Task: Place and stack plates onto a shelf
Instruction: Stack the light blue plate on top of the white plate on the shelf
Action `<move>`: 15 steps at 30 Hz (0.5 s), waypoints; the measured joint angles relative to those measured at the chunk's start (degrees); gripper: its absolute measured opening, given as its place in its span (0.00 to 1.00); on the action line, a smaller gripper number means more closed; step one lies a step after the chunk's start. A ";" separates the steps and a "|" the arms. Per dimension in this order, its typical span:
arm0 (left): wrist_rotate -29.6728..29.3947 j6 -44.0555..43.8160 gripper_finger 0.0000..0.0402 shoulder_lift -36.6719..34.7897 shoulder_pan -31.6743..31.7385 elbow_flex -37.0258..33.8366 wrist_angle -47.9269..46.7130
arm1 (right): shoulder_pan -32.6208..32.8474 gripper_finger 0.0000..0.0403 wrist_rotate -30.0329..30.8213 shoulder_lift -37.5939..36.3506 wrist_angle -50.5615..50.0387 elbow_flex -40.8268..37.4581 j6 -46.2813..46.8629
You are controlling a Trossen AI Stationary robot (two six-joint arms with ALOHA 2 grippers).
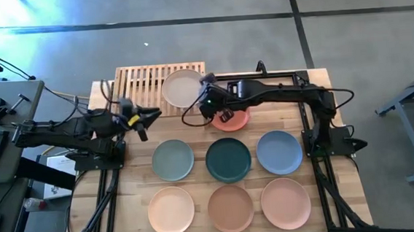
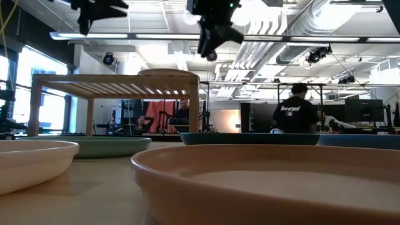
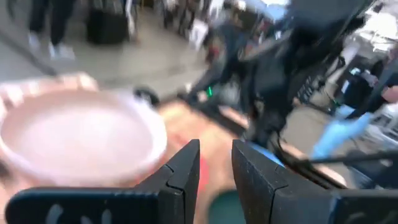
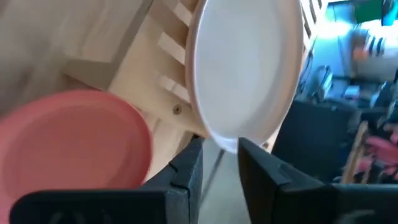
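Observation:
The light-wood shelf [image 1: 140, 82] stands at the table's far left. The beige plate [image 1: 183, 88] lies flat on the right part of its slatted top and also shows in the right wrist view [image 4: 245, 68]. The terracotta plate [image 1: 234, 122] lies on the table just right of the shelf. My right gripper [image 1: 212, 99] [image 2: 212, 31] hovers above the gap between these two plates, its fingers [image 4: 186, 168] a little apart and empty. In the low view it hangs well above the shelf. My left gripper [image 1: 149, 120] moves through the air near the shelf's near edge, fingers slightly apart, empty.
Six more plates lie in two rows on the near half of the table: sage green [image 1: 172, 161], dark teal [image 1: 228, 160], light blue [image 1: 279, 152], peach [image 1: 171, 210], tan [image 1: 230, 208], pink [image 1: 286, 202]. The shelf's left half is bare. People stand in the room behind.

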 joint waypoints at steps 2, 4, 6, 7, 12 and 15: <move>2.65 -5.70 0.21 0.02 0.00 0.00 -4.38 | 0.57 0.20 -0.31 -1.01 -1.66 0.00 5.45; 5.10 -10.79 0.21 0.30 0.00 0.00 -8.02 | 1.05 0.20 -1.04 -1.99 -2.74 0.02 10.74; 7.95 -15.25 0.21 0.61 0.00 0.00 -11.70 | 1.36 0.20 -2.33 -2.45 -4.62 0.02 15.81; 9.50 -17.02 0.21 0.77 0.00 0.00 -13.04 | 1.52 0.20 -3.20 -2.73 -5.06 0.02 18.38; 15.81 -25.03 0.21 2.27 -0.02 0.01 -20.83 | 1.53 0.20 -6.85 -3.15 -8.80 0.02 30.80; 18.56 -30.03 0.21 3.64 -0.02 0.00 -24.79 | 1.42 0.20 -8.59 -3.15 -10.24 0.00 35.90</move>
